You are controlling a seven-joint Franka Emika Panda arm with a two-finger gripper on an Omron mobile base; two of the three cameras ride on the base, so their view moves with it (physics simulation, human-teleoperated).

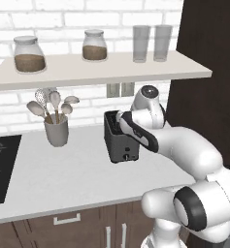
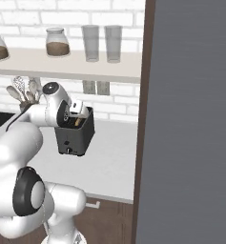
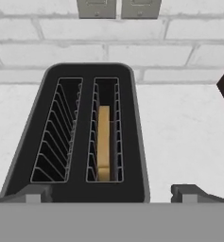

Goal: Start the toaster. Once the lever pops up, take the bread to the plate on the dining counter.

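The dark toaster (image 1: 117, 140) (image 2: 75, 136) stands on the brick-backed worktop near its right end. From above in the hand view, the toaster (image 3: 40, 123) shows two slots, and the golden bread (image 3: 104, 142) stands on edge deep in the right-hand slot. My gripper (image 1: 120, 117) (image 2: 79, 110) (image 3: 111, 194) hovers just over the toaster's top, open, with one fingertip (image 3: 34, 193) at each side of the toaster's near end and nothing between them. The plate and the dining counter are out of view.
A grey utensil cup (image 1: 57, 131) stands left of the toaster, and a black cooktop (image 1: 0, 169) lies further left. A shelf (image 1: 102, 70) with jars and glasses hangs above. A tall dark panel (image 2: 190, 119) closes off the right side. Wall outlets (image 3: 97, 7) sit behind the toaster.
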